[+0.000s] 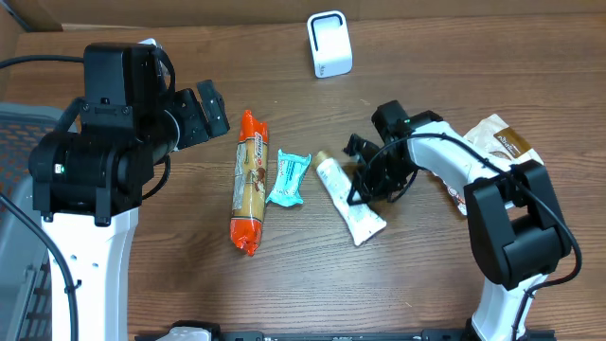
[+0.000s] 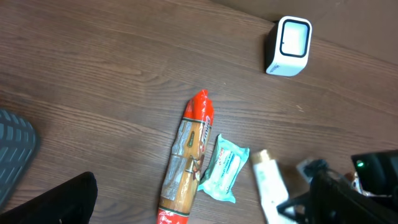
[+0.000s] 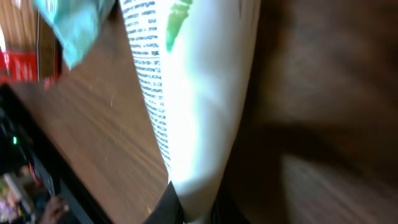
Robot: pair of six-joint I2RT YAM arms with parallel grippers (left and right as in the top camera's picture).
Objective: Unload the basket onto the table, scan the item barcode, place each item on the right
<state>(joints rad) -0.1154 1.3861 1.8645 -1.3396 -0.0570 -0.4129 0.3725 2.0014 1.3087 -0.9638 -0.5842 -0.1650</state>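
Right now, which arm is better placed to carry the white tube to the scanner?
Right. The right hand is shut on the white tube. The left hand is open, holding nothing, beyond the orange pack.

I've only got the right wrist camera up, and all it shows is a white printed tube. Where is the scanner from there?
Observer: The small white box-shaped scanner stands near the far edge of the table, beyond the cap end of the white plastic tube and apart from the other items.
Operator: What is the left arm doing?
Observer: The left end effector is open and empty, and it hovers left of a long orange-ended snack roll.
Operator: Is anything between that roll and my tube?
Observer: One teal foil packet lies flat between them.
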